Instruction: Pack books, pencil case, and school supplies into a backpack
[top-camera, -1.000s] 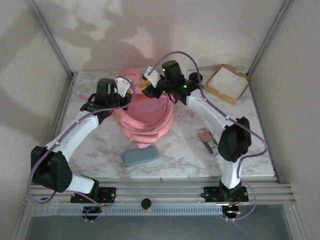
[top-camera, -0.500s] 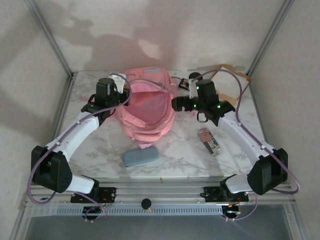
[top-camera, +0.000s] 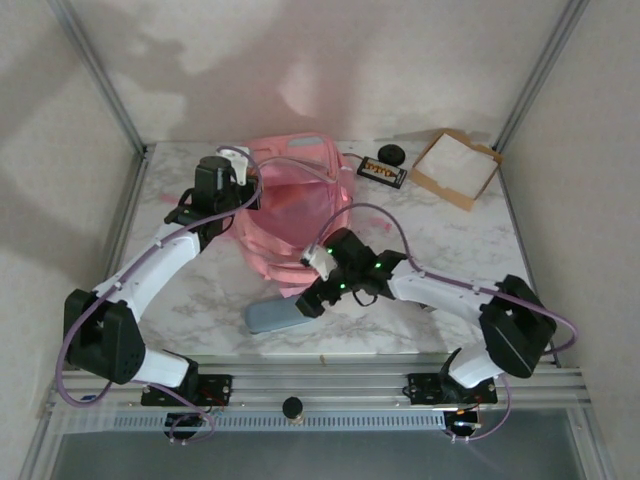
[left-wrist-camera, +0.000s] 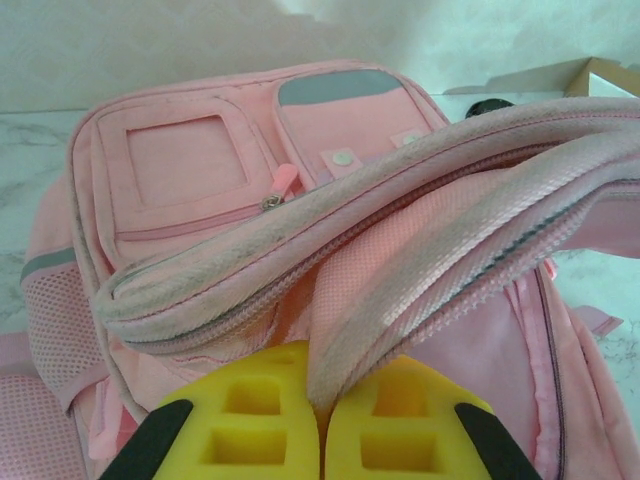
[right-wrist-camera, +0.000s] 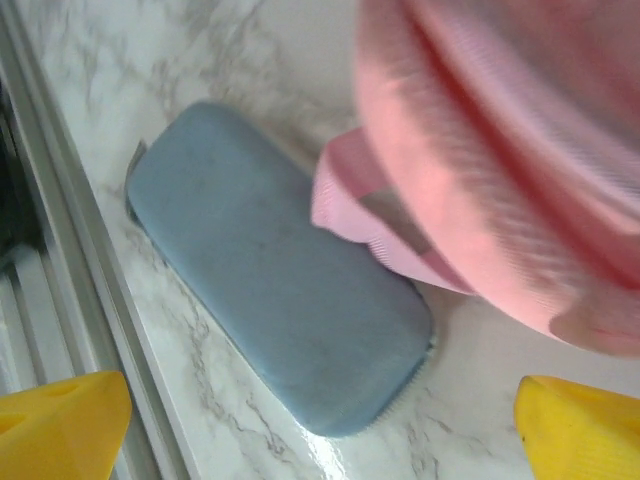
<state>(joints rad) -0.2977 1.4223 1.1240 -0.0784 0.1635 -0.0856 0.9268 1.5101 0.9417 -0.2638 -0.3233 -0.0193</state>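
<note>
**Left pinching, right gaping**

The left arm (top-camera: 150, 265) is arching from the near-left corner of the table (top-camera: 450, 225) toward its far edge. The left gripper (left-wrist-camera: 322, 400) is pressing its yellow fingers (left-wrist-camera: 250, 430) together on the backpack (left-wrist-camera: 200, 170) rim. The right arm (top-camera: 440, 292) is lying low along the near edge, wrist pointing left. The right gripper (right-wrist-camera: 320, 420) is hanging with jaws spread wide, holding nothing.

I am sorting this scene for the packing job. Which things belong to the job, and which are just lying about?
Job:
- backpack
- pencil case

Lying about:
- cardboard tray
- black box with orange marks
- black round thing
</note>
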